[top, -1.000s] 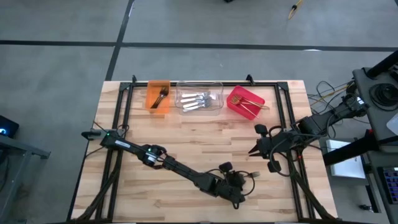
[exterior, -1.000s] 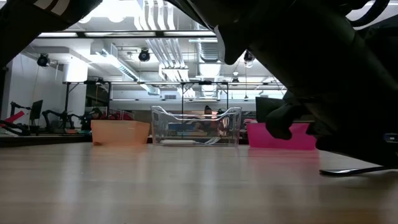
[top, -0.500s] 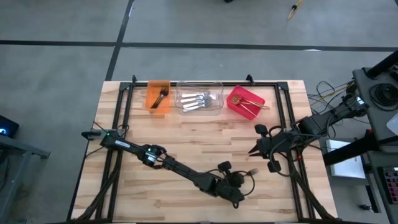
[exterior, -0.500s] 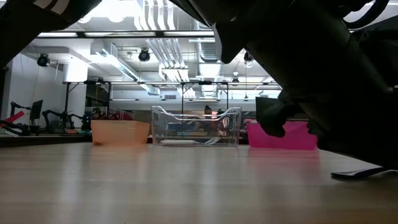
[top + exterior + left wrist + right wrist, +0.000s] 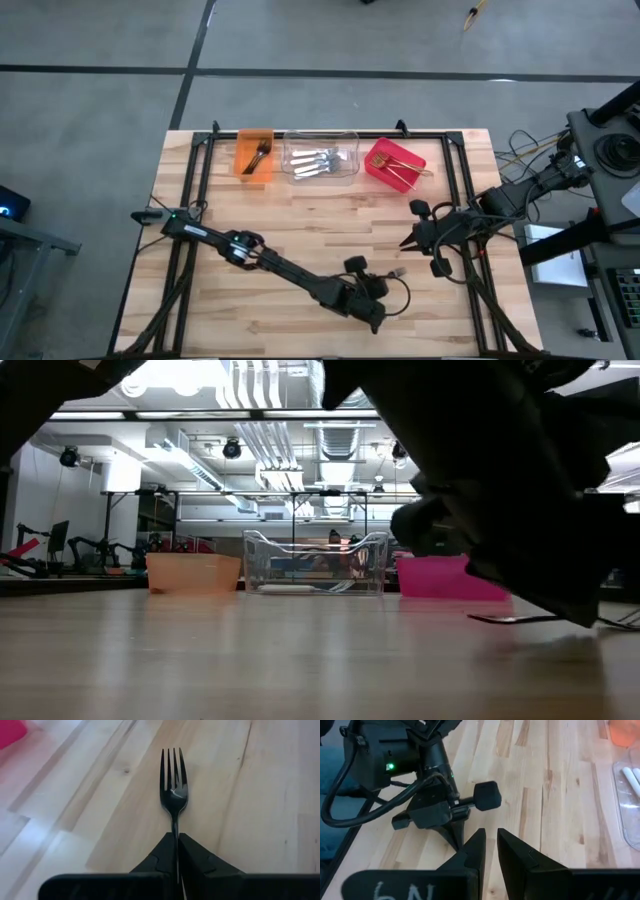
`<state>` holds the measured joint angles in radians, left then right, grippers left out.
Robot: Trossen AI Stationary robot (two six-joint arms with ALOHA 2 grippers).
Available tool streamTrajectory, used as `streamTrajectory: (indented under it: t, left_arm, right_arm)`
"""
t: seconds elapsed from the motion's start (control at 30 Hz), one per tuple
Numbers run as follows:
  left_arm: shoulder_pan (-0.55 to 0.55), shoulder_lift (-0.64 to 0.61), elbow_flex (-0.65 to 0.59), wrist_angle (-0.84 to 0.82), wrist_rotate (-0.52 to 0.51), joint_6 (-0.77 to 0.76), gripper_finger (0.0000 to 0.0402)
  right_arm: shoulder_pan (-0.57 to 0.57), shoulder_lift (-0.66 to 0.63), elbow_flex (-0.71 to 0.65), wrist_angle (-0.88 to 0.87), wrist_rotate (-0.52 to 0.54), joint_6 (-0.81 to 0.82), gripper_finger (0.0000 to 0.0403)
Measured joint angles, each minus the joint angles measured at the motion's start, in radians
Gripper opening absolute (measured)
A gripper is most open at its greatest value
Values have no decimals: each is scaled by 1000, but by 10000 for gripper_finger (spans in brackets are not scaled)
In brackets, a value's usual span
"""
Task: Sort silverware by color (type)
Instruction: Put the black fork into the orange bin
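Note:
A black fork (image 5: 172, 790) sticks out forward from my left gripper (image 5: 176, 836), which is shut on it near the table's front right (image 5: 388, 282). In the low view the fork (image 5: 510, 618) hangs just above the wood. At the far edge, a black fork (image 5: 260, 153) lies in the orange bin (image 5: 243, 157). The clear bin (image 5: 345, 160) holds silver pieces (image 5: 315, 162). Gold forks (image 5: 402, 172) rest in the red bin (image 5: 380, 160). My right gripper (image 5: 491, 845) waits at the right side (image 5: 405, 242), fingers close together and holding nothing. My left gripper pinches the fork's handle (image 5: 175, 831) between its two fingers, just behind the neck. The fingers lie in line with the fork, and the tines (image 5: 171, 762) point straight away from them. The fork sits about level, a little clear of the table.
The three bins stand in a row along the far edge. Black rails (image 5: 195, 190) run along the table's left and right sides. Bare wood (image 5: 300, 220) lies between the bins and the arms.
My left gripper has shut on the black fork's handle. It has since drawn a little toward the table's left and risen, and the fork has come up off the wood with it, staying about level.

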<state>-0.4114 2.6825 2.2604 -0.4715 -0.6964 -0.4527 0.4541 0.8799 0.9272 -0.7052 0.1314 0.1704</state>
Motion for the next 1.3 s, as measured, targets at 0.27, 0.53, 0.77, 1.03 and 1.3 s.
streamTrajectory:
  t: [0.27, 0.53, 0.77, 1.03, 1.3]
  left_arm:
    - [-2, -57, 0, -156, -38, 0, 0]
    - [-2, -120, 0, -361, -91, -22, 0]
    - [1, -178, 1, -633, -182, -111, 0]
    - [11, -261, 1, -964, -297, -242, 0]
    - [25, -383, -36, -1099, -445, -262, 0]
  right_arm:
    - [0, 0, 0, 3, 1, -23, 38]
    - [0, 0, 0, 12, 36, -59, 38]
    - [0, 0, 0, 63, 56, -142, 38]
    - [-1, 0, 0, 181, 55, -291, 38]
    - [-3, 0, 0, 277, 56, -434, 38]
